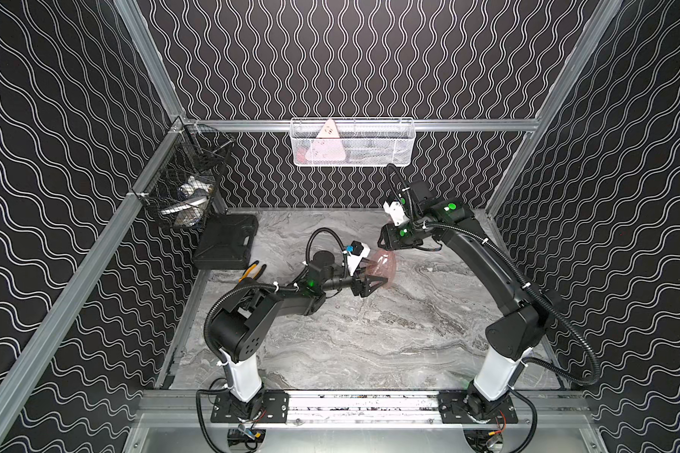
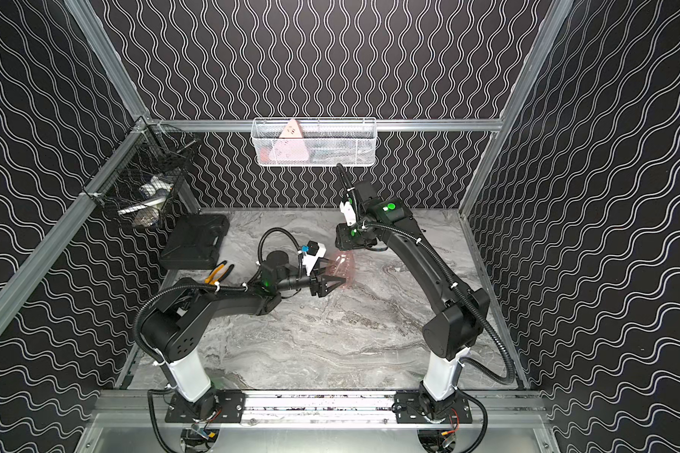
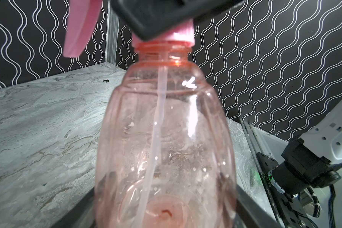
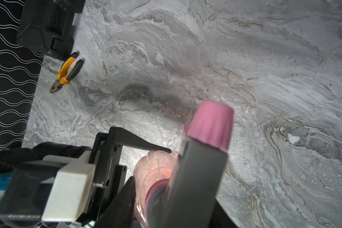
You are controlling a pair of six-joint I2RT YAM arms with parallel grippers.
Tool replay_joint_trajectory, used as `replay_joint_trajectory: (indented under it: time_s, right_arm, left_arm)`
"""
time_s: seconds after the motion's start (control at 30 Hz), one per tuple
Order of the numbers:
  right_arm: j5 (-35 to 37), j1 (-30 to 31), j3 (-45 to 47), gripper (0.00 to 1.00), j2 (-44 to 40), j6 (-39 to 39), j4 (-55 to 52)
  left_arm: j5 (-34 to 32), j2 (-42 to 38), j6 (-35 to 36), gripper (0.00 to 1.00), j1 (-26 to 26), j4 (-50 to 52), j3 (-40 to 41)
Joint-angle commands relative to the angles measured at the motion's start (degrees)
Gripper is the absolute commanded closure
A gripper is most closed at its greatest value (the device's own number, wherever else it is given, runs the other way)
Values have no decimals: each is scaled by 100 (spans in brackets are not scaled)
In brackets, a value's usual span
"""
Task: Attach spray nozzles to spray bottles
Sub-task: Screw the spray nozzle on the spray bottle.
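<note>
The spray bottle (image 1: 384, 266) (image 2: 345, 266), translucent pink, is held off the table with its neck tilted up. My left gripper (image 1: 373, 281) (image 2: 331, 281) is shut on its wide base; in the left wrist view the bottle (image 3: 166, 128) fills the middle between my left gripper's fingers (image 3: 251, 203). The spray nozzle (image 4: 197, 173), grey with a pink tip, sits on the neck. Its pink collar (image 3: 183, 33) meets the threads and its dip tube (image 3: 158, 122) runs down inside. My right gripper (image 1: 383, 241) (image 2: 340, 245) (image 4: 176, 213) is closing on the nozzle at the collar.
A black case (image 1: 226, 243) and yellow-handled pliers (image 1: 252, 270) lie at the table's left. A black wire basket (image 1: 185, 188) hangs on the left rail. A white mesh basket (image 1: 370, 151) holding a pale pink triangular card (image 1: 326, 145) hangs on the back rail.
</note>
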State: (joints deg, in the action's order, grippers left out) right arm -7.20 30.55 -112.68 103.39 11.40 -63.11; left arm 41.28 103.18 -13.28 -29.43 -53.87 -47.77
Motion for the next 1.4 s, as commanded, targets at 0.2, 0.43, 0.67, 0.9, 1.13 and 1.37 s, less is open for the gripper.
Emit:
replay_joint_trajectory:
  time_s: [0.2,0.43,0.67,0.9,1.13,1.37]
  right_arm:
    - [67,-7,-32,70,-17,64,-128]
    - [59,-9,-104,85,39,127,-246]
    - [-116,13,219,82,131,505,-181]
    - [-9,13,337,90,67,704,-9]
    - [517,196,352,100,117,1835,65]
    - [1461,737,388,100,207,3937,6]
  left_arm:
    - [-2,-82,150,75,16,-63,-35]
    - [-79,-75,202,76,9,15,-49]
    - [-246,-96,261,77,13,8,-27]
    - [-250,-106,262,76,13,-6,-5]
    - [-688,-69,380,78,-68,119,-44]
    - [-1614,-191,987,79,-285,704,-31]
